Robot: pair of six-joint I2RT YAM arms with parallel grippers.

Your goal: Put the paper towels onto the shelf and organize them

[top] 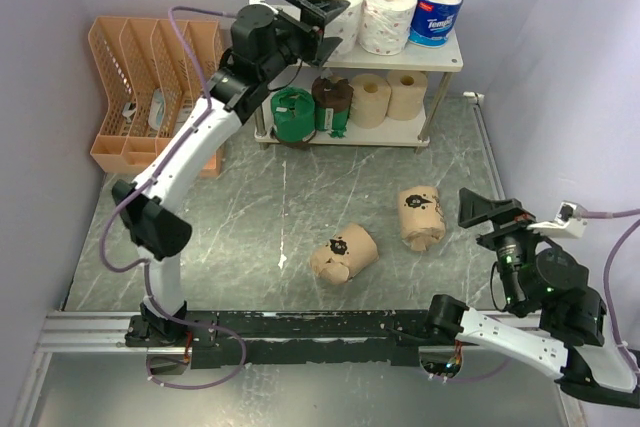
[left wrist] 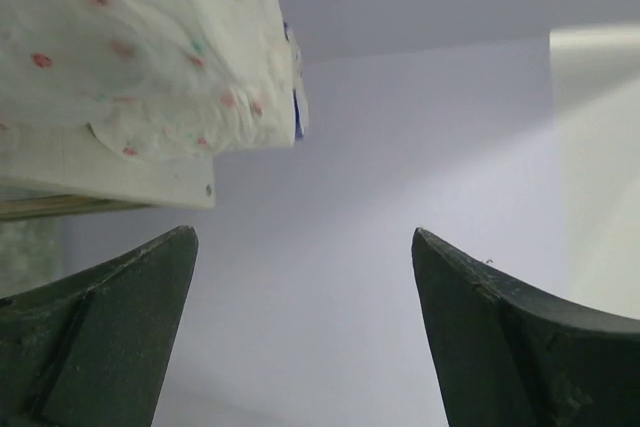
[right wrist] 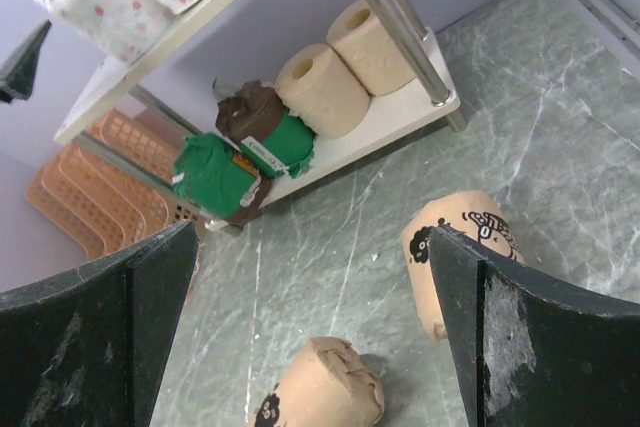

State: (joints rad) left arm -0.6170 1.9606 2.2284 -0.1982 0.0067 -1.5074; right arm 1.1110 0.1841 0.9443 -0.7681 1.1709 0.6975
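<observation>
The shelf [top: 440, 52] stands at the back. Its top board holds two white speckled paper towel rolls [top: 388, 15] and a blue-white one [top: 437, 10]. The lower board holds a green roll [top: 293, 114], a dark brown roll [top: 332, 102] and two tan rolls [top: 369, 99]. Two kraft-wrapped rolls [top: 343, 252] [top: 420, 216] lie on the table. My left gripper [top: 335, 27] is open and empty beside the leftmost white roll [left wrist: 150, 37]. My right gripper [top: 485, 209] is open and empty, raised near the right kraft roll [right wrist: 470, 242]; the other kraft roll [right wrist: 325, 392] lies below the gap between its jaws.
An orange slotted file organizer [top: 150, 77] stands left of the shelf, against the left wall. Walls close the table at the back and on both sides. A black rail [top: 300, 325] runs along the near edge.
</observation>
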